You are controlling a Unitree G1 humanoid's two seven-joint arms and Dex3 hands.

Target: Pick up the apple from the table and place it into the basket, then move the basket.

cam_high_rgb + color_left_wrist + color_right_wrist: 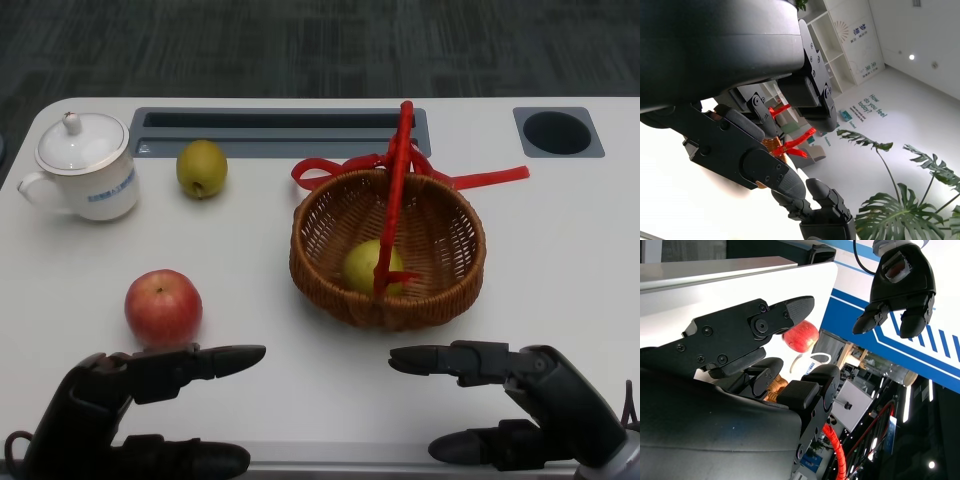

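A red apple (163,306) lies on the white table at the front left, just beyond my left hand (140,410), which holds nothing, its fingers apart. A brown wicker basket (440,230) with a red handle (394,195) and red ribbon stands in the middle, a yellow-green fruit (365,264) inside it. My right hand (505,400) hovers empty in front of the basket, fingers spread. The right wrist view shows the apple (801,335) past my fingers (790,307). In the left wrist view the basket's ribbon (795,145) peeks out behind my left hand (750,150).
A white lidded mug (85,165) stands at the back left with a yellow-green pear (201,168) beside it. A grey slot (280,130) and a round hole (557,131) are set into the table's far edge.
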